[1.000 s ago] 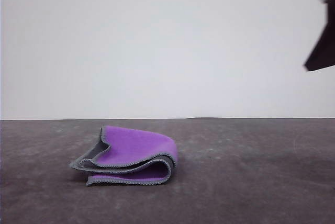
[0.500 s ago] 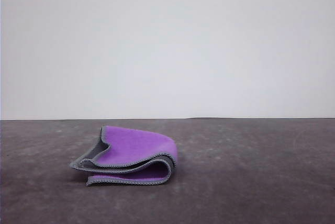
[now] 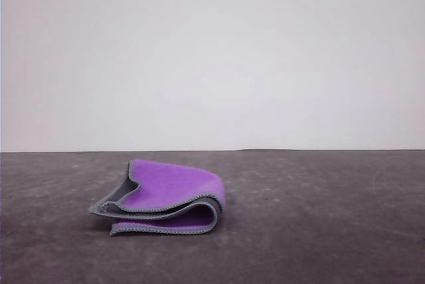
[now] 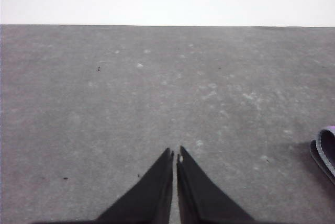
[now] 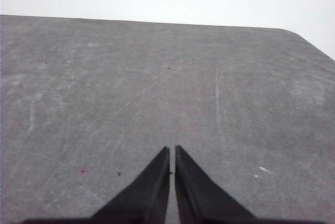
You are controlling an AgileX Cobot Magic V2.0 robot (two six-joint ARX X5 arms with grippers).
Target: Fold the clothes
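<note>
The cloth (image 3: 163,198) is lying in the lower left-centre of the front view, on the dark grey table (image 3: 319,217), already doubled over on itself with the bright purple face showing on top and in the mouth of the fold, and a sliver of the charcoal face peeking out at its left end. Its rounded folded edge is sitting at the right of the bundle, while the stitched free edges are gaping open toward the left and toward the camera, so the long axis is running roughly left to right across the frame. The layers are not lying flat: the upper flap is arching up and the lower edge is sticking out a little past it. In the left wrist view the left gripper (image 4: 175,156) is sitting low at the bottom centre with its jaws pressed together and nothing between them, and a corner of the cloth is showing at the right edge, near but apart. In the right wrist view the right gripper (image 5: 171,152) is likewise showing its jaws pressed together and holding nothing, over bare table. The folding looks essentially finished, so what is left is probably tidying or pulling back. To do that well, any pressing should be going from the rounded edge toward the open edges, so the flaps are settling level rather than springing apart.
</note>
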